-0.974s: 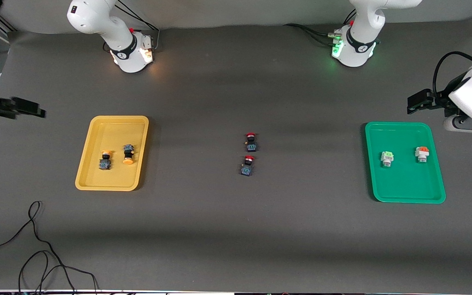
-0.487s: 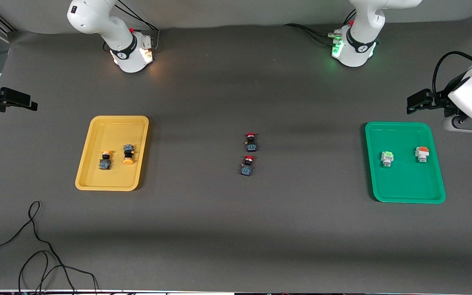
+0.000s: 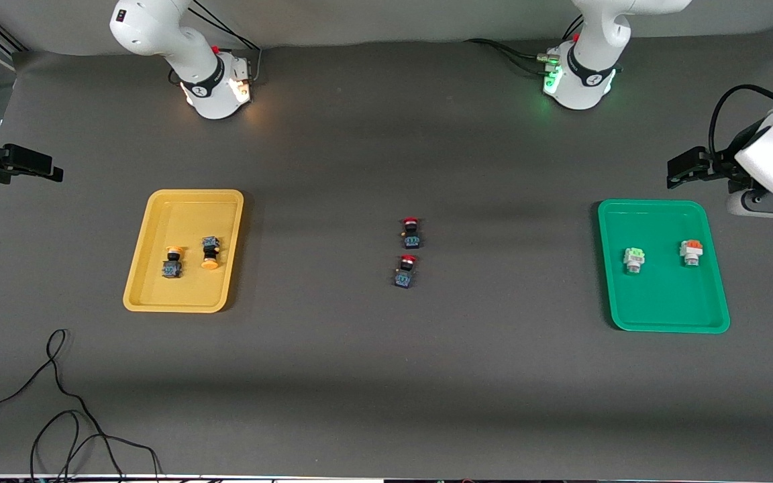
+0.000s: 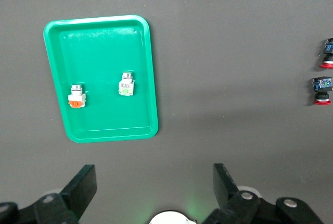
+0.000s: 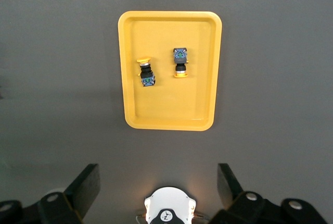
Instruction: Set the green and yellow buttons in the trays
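Observation:
The yellow tray [image 3: 178, 208] lies toward the right arm's end and holds two yellow-capped buttons [image 3: 172, 261] [image 3: 210, 253]. They also show in the right wrist view [image 5: 146, 73] [image 5: 180, 62]. The green tray [image 3: 661, 302] lies toward the left arm's end and holds the pale green-capped button [image 3: 633, 259] [image 4: 126, 84]. My left gripper [image 4: 154, 174] is open and empty, high up near the green tray's edge that faces the bases. My right gripper [image 5: 158, 174] is open and empty, high up off the yellow tray, above the table's end.
An orange-capped white button [image 3: 691, 252] [image 4: 77, 96] also lies in the green tray. Two red-capped dark buttons [image 3: 411, 232] [image 3: 405, 271] lie mid-table between the trays. A loose black cable [image 3: 58, 396] lies near the front camera at the right arm's end.
My right arm's hand has risen a little, then come to rest. The left arm and all buttons have not moved.

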You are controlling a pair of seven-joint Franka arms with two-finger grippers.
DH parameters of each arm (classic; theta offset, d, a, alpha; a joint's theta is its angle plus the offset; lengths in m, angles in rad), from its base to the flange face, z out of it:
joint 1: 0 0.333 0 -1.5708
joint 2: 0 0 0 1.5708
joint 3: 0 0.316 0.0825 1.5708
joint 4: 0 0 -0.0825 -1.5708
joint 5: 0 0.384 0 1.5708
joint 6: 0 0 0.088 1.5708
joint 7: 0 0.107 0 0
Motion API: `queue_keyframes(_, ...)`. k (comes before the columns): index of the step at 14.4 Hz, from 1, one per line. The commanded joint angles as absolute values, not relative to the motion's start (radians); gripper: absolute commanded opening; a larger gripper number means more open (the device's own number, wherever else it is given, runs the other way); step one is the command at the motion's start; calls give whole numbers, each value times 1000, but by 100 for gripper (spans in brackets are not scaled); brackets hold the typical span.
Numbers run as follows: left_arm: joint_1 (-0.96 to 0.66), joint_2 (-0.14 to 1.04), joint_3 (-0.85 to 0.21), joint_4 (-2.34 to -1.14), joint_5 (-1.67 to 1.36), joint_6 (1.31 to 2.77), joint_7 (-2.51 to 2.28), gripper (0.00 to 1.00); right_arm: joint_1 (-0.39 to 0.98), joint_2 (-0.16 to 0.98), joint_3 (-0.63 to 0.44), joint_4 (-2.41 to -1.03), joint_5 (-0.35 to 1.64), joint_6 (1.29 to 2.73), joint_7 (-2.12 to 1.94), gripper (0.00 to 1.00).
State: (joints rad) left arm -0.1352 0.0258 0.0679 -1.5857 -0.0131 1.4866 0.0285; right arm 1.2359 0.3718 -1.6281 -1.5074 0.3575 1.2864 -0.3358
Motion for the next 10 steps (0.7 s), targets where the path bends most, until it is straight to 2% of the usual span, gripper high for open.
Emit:
queue_keyframes(1,-150,21,78,-1580,-6,1496,34,100,1147,365,-1538,-1482,333,1266,-318,100)
queue_keyframes(4,-149,21,78,-1580,-6,1502,35,100,1020,359,-1409,-1416,333,1243,-313,100)
queue_keyframes(6,-150,21,78,-1580,-3,1505,35,100,964,359,-1359,-1385,330,1227,-314,100)
queue_keyframes(10,-149,21,78,-1580,-2,1503,35,100,793,331,-1171,-1335,276,1203,-313,100)
